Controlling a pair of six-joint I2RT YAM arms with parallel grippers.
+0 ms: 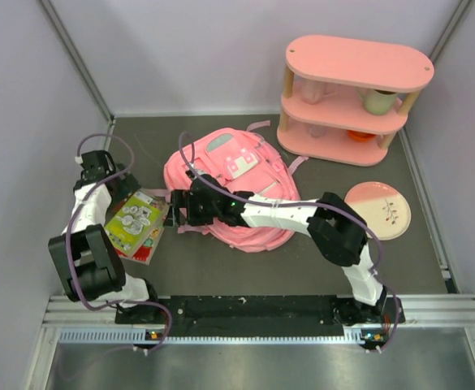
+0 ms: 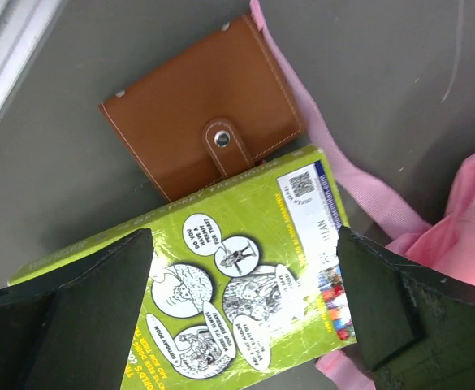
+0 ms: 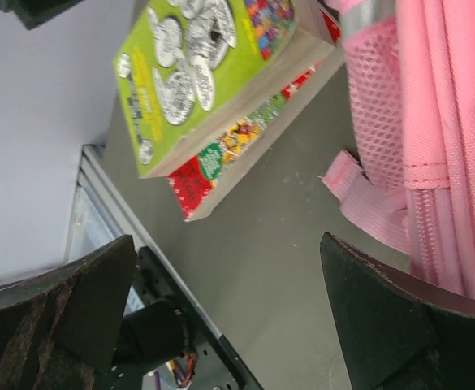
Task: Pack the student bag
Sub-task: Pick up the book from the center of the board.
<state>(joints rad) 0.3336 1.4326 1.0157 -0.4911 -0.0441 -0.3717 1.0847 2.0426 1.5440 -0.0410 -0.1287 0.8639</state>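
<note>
The pink student bag (image 1: 231,185) lies flat in the middle of the table; its mesh side pocket and strap show in the right wrist view (image 3: 432,122). A green comic book (image 1: 135,220) lies on a red book (image 3: 221,154) left of the bag. A brown leather wallet (image 2: 205,114) lies beyond the green book (image 2: 221,276). My left gripper (image 2: 243,244) is open and empty, its jaws spread wide over the green book. My right gripper (image 3: 227,244) is open and empty, over bare table between the books and the bag's left side (image 1: 179,207).
A pink oval shelf unit (image 1: 352,97) holding a cup stands at the back right. A pink plate (image 1: 377,209) lies right of the bag. Walls close in the left, back and right sides. The metal base rail (image 1: 261,309) runs along the near edge.
</note>
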